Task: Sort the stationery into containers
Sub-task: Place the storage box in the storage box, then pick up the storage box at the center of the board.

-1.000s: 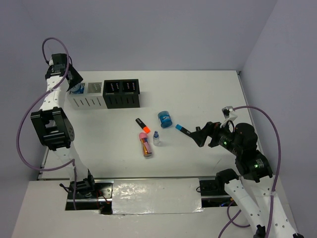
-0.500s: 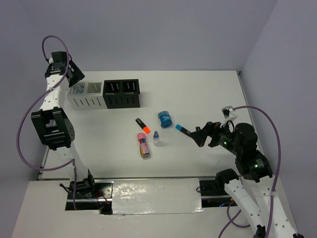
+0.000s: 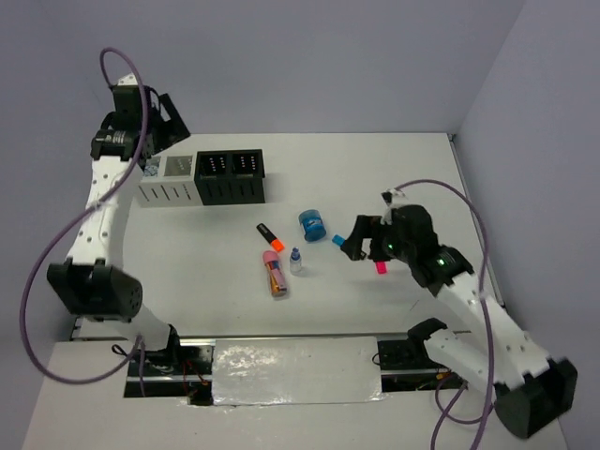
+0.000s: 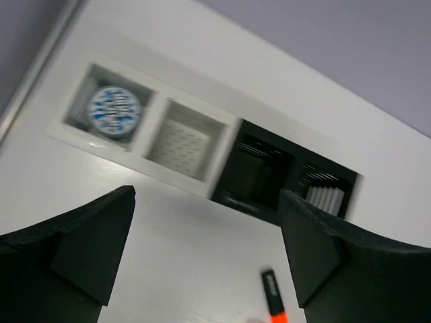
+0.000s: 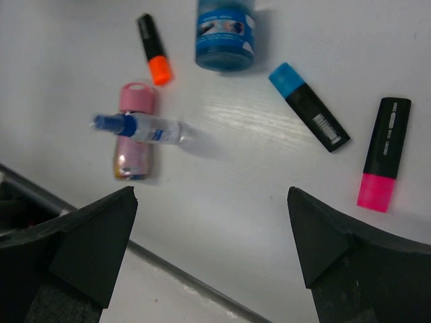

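The containers, two white boxes (image 3: 167, 185) and two black boxes (image 3: 231, 176), stand in a row at the far left. In the left wrist view, one round blue piece (image 4: 114, 111) lies in the leftmost white box (image 4: 75, 121). The second white box (image 4: 185, 139) is empty. My left gripper (image 3: 173, 122) is open and empty, high above the row. On the table lie the orange-capped highlighter (image 3: 271, 236), the other round blue piece (image 3: 312, 225), the tiny bottle (image 3: 296, 262), the pink-orange tube (image 3: 275, 274), the blue-capped highlighter (image 5: 310, 108) and the pink-capped highlighter (image 3: 380, 267). My right gripper (image 3: 352, 246) is open and empty above the blue-capped highlighter.
The table's right edge (image 3: 473, 216) runs beside the right arm. A metal strip (image 3: 291, 361) lies along the near edge between the arm bases. Grey walls stand behind and to the right.
My left gripper has lifted up and away from the leftmost white box, leaving the round blue piece in it. My right arm has swung left, and the pink-capped highlighter now shows.
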You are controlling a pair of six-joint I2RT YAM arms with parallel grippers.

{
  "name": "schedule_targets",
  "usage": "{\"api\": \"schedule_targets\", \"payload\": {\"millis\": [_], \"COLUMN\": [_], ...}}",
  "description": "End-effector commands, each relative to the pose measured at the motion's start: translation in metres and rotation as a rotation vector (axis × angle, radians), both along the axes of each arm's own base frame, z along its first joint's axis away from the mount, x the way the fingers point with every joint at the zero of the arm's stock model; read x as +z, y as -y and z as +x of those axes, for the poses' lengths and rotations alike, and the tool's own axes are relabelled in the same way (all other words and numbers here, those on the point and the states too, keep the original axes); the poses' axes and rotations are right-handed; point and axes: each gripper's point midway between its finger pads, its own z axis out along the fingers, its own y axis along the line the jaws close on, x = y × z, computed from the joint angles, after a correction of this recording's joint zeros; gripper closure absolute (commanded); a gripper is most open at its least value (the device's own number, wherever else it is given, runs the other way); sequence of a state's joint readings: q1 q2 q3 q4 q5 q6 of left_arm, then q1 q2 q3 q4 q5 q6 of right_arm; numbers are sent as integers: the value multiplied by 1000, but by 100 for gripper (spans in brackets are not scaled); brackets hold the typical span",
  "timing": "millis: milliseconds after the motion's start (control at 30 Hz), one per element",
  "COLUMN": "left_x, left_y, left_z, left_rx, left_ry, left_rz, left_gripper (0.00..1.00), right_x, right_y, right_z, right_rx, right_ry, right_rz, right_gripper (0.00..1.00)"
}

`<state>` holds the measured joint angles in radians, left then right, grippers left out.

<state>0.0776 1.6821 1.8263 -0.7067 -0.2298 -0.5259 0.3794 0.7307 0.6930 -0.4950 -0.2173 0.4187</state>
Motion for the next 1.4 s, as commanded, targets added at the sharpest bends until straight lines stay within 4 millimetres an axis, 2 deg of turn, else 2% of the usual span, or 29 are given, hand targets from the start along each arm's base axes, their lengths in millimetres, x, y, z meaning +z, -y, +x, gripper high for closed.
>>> {"api": "schedule_targets", "payload": {"millis": [0,33,67,100,133,167,200,233,267,300,333,367,400,533,600,633,733,900,1033,1067,1100,1167,1200,1267,1300,1367], "left_x": [31,49,46,25,37,32,20,20,3,5,0,-10,-15,-43,-49,-57,-70,-86,-89,-90,-91,-91,-91,-91,-90,-91], "left_y": [61,67,71,76,76,77,81,81,81,82,83,83,84,80,81,82,82,75,81,81,81,82,81,83,83,84], "left_z": [-54,-74,-84,-94,-112,-121,-142,-143,-149,-158,-162,-169,-170,-177,-175,-175,-173,-174,-175,-175,-176,-176,-176,-176,-175,-173], "left_rx": [-175,-197,-210,-236,-249,-263,-314,-321,-333,-346,-366,-372,-378,-359,-361,-365,-359,-352,-380,-379,-381,-382,-382,-388,-388,-386], "left_ry": [42,103,111,82,131,129,138,136,103,122,120,110,113,69,66,49,30,3,2,1,-2,-1,-1,5,5,3], "left_rz": [27,20,12,-4,-3,3,8,19,20,22,31,31,30,36,29,23,15,17,0,-2,-2,-3,-3,-11,-13,-19], "left_gripper": [1,1,1,1,1,1,1,1,1,1,1,1,1,1,1,1,1,1,1,1,0,1,1,1,1,1], "right_x": [6,2,-14,-9,-25,-29,-43,-43,-39,-59,-67,-64,-76,-71,-71,-70,-101,-133,-143,-145,-148,-152,-154,-146,-146,-127], "right_y": [-4,-6,-12,-14,-17,-21,-34,-33,-42,-47,-51,-57,-68,-96,-102,-103,-100,-99,-105,-106,-105,-104,-102,-106,-106,-112], "right_z": [48,55,66,79,89,97,115,115,124,131,133,141,141,141,143,146,150,144,135,134,134,135,134,136,133,138], "right_rx": [-100,-96,-80,-90,-83,-61,-35,-26,-9,5,21,31,69,130,137,137,123,126,130,130,125,101,95,95,104,115], "right_ry": [49,32,-8,12,-23,-20,-60,-55,-45,-85,-107,-101,-129,-97,-93,-94,-168,-226,-225,-221,-225,-220,-222,-189,-182,-114], "right_rz": [-144,-177,-222,-249,-290,-314,-363,-373,-372,-404,-421,-414,-414,-386,-382,-383,-450,-464,-469,-475,-483,-503,-511,-484,-477,-440], "right_gripper": [0,0,0,0,0,0,0,0,0,0,0,2,2,3,3,3,3,7,8,11,22,35,45,56,67,76]}}
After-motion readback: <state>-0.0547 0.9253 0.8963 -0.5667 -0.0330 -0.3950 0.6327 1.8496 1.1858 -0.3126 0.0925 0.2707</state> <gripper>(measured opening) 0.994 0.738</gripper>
